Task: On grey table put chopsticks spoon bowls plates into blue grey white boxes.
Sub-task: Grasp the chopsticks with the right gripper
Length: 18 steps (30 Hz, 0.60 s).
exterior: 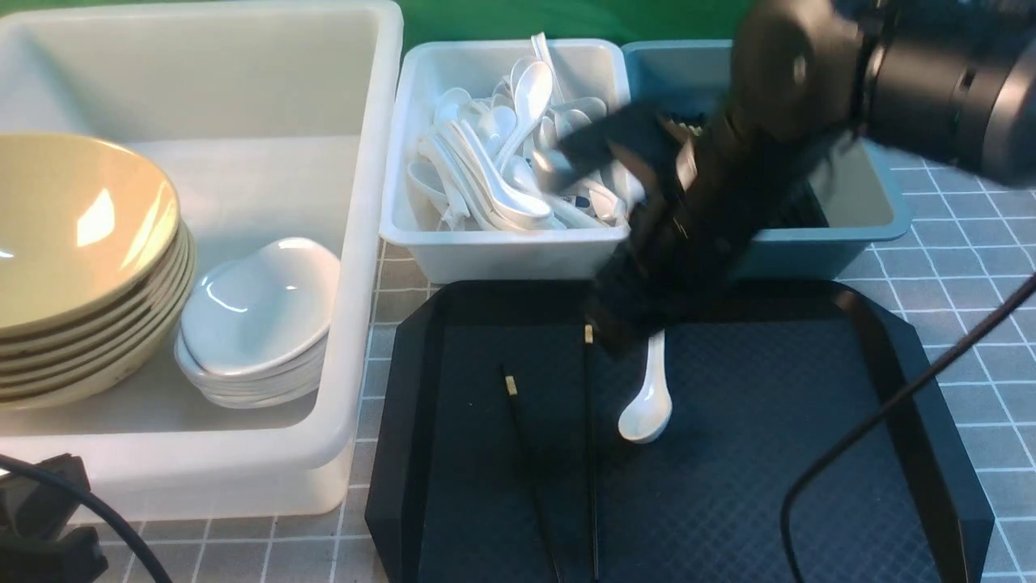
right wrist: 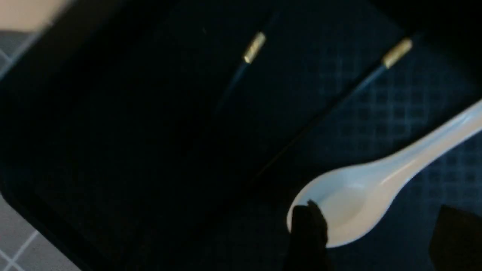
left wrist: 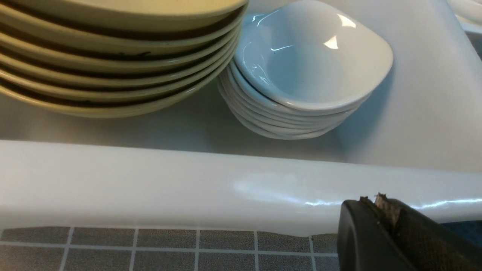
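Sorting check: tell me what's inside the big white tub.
In the tub: a stack of yellow-olive bowls and, beside it, a stack of white plates. Anything beneath them is covered.

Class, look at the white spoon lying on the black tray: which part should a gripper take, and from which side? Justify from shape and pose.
Probably best to take the spoon by its narrow handle, coming straight down with the jaws across it. It lies flat, scoop up. The scoop is wide, the handle slim, and the chopsticks lie clear of it.
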### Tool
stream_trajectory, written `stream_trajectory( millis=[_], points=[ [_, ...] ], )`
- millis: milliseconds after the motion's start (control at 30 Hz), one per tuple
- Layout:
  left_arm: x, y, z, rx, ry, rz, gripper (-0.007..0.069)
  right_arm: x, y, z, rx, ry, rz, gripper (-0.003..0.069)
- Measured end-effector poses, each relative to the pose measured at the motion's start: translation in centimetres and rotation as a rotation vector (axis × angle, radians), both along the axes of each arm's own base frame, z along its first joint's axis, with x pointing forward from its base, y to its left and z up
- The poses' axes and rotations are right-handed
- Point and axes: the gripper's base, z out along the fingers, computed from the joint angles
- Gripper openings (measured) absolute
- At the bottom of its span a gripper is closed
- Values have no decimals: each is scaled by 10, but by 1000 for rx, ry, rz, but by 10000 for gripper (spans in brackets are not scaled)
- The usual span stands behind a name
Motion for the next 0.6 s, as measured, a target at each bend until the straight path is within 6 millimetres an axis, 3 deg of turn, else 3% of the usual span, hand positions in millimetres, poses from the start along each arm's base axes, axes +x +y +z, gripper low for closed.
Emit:
stream_trajectory(
  millis=[100,200,500,600],
  points=[
    [0,0,0,0,0,0,-11,-16,4,-36,5,71,-45,454],
    [0,0,0,0,0,0,-11,-29,8,-56,-2,109,-62,456],
    [0,0,0,-1,0,0,-11,-39,33,-66,55,81,-94,460],
    [0,0,0,-1,0,0,-11,-39,37,-72,54,82,-80,491]
  ],
)
